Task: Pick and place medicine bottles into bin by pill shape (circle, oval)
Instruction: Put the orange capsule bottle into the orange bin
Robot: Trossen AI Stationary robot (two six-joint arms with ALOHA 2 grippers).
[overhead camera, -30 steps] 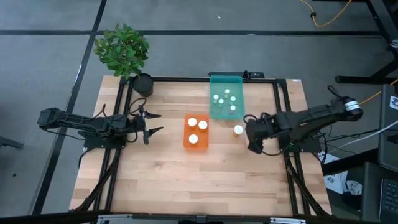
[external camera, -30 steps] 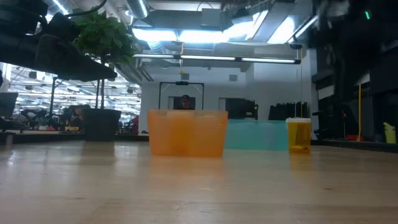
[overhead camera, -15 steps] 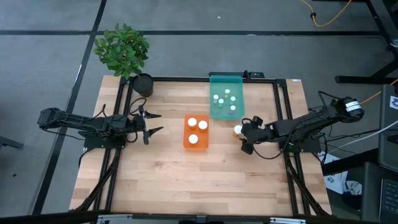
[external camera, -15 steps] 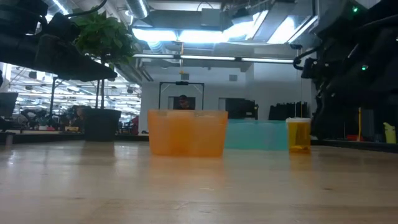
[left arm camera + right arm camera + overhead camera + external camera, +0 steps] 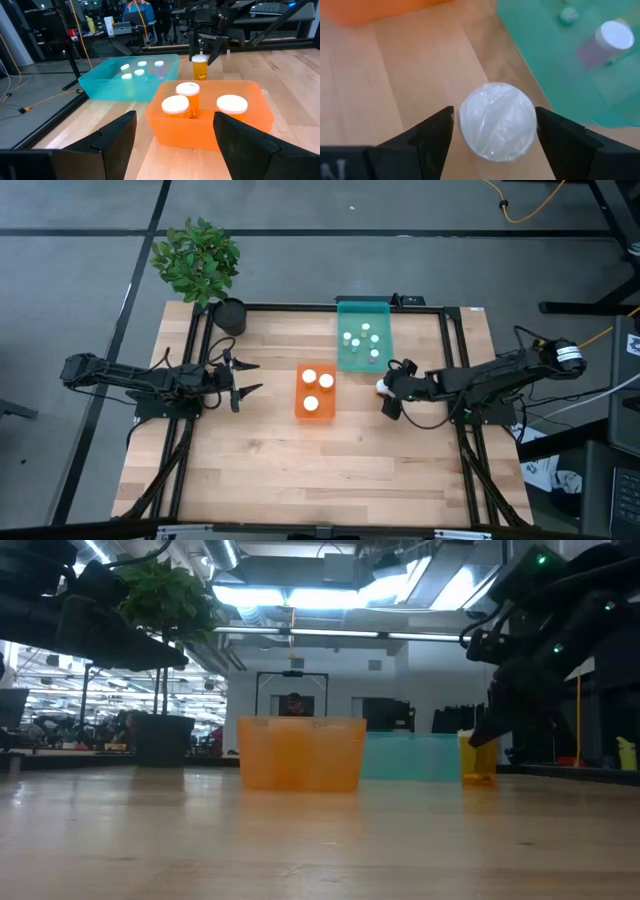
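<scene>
A wooden table (image 5: 300, 470) is seen from above, with two dark robot arms reaching in from either side. At its centre sits an orange bin (image 5: 315, 392), the landmark for everything else. Inside it stand amber medicine bottles with white caps (image 5: 310, 378); the overhead view shows three caps, as does the left wrist view.

Just beyond the orange bin, on its right, lies a teal bin (image 5: 363, 335) holding several smaller white-capped bottles (image 5: 352, 340).

To the right of the orange bin, and just beside the teal bin's near corner, one amber bottle (image 5: 381, 388) stands upright on the bare wood. The right gripper (image 5: 390, 391) is lowered around it, its two fingers (image 5: 432, 135) spread wide on either side of the white cap (image 5: 497, 121), with narrow gaps visible between the pads and the cap, so the bottle is not clamped. The low view shows the bottle (image 5: 474, 755) standing on the table with the dark arm over it.

The left gripper (image 5: 245, 377) waits well to the left of the orange bin, its fingers (image 5: 117, 135) spread wide and holding nothing.

A potted plant (image 5: 200, 265) stands at the far left corner of the table, well away from the orange bin.
</scene>
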